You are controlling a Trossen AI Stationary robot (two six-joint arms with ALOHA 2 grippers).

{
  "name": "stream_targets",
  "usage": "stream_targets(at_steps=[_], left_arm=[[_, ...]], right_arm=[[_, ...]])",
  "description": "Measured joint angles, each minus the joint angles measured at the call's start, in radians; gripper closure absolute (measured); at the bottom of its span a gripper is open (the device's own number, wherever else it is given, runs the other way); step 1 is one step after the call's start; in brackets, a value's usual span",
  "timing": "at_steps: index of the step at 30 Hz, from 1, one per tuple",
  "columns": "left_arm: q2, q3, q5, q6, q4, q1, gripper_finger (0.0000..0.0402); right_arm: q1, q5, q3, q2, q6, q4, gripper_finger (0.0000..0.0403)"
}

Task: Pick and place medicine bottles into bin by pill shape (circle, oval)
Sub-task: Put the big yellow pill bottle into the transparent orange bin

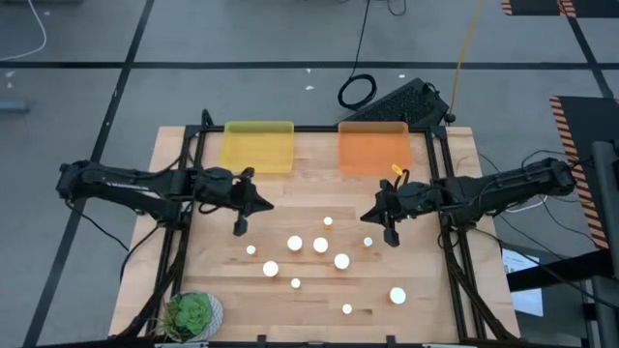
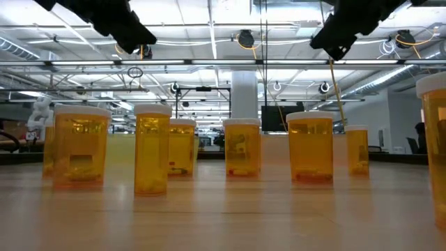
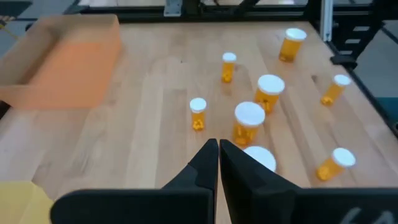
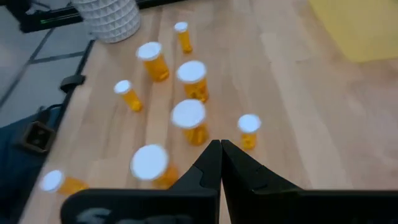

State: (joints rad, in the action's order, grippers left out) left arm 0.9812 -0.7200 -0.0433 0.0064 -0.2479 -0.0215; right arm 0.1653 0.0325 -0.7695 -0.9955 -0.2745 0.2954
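Note:
Several amber medicine bottles with white caps stand upright on their bases on the wooden table, clustered around the middle (image 1: 320, 246), with one at the near right (image 1: 397, 296). The low view shows a row of them (image 2: 241, 146). My left gripper (image 1: 240, 228) hovers shut above the table, left of the cluster; in its wrist view (image 3: 219, 155) the bottles (image 3: 249, 121) lie ahead of it. My right gripper (image 1: 391, 237) hovers shut right of the cluster, with the bottles (image 4: 189, 118) ahead of it in its wrist view (image 4: 221, 155). Neither touches a bottle.
A yellow bin (image 1: 258, 146) and an orange bin (image 1: 373, 147) sit side by side at the table's far edge. A potted green plant (image 1: 191, 313) stands at the near left corner. Bare wood lies between the bins and the bottles.

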Motion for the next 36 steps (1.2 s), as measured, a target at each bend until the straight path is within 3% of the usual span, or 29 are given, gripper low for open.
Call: stream_targets(at_steps=[8, 14, 18, 23, 29, 36], left_arm=[[0.023, 0.0, 0.003, -0.036, 0.026, -0.01, 0.0382], [0.02, 0.0, 0.015, -0.03, 0.025, -0.027, 0.0382], [0.02, 0.0, 0.02, -0.028, 0.025, -0.027, 0.0382], [0.02, 0.0, 0.02, -0.015, 0.028, -0.025, 0.0382], [0.02, 0.0, 0.023, -0.016, 0.037, -0.025, 0.0382], [0.02, 0.0, 0.028, -0.035, 0.036, -0.025, 0.0382]], right_arm=[[0.231, 0.183, -0.111, -0.034, -0.134, 0.185, 0.0332], [0.363, 0.204, -0.25, -0.124, -0.336, 0.371, 0.0263], [0.423, 0.189, -0.348, -0.223, -0.453, 0.492, 0.0234], [0.473, 0.092, -0.441, -0.351, -0.568, 0.593, 0.0215], [0.536, -0.009, -0.529, -0.453, -0.653, 0.639, 0.0208], [0.632, -0.012, -0.565, -0.508, -0.795, 0.652, 0.0208]])
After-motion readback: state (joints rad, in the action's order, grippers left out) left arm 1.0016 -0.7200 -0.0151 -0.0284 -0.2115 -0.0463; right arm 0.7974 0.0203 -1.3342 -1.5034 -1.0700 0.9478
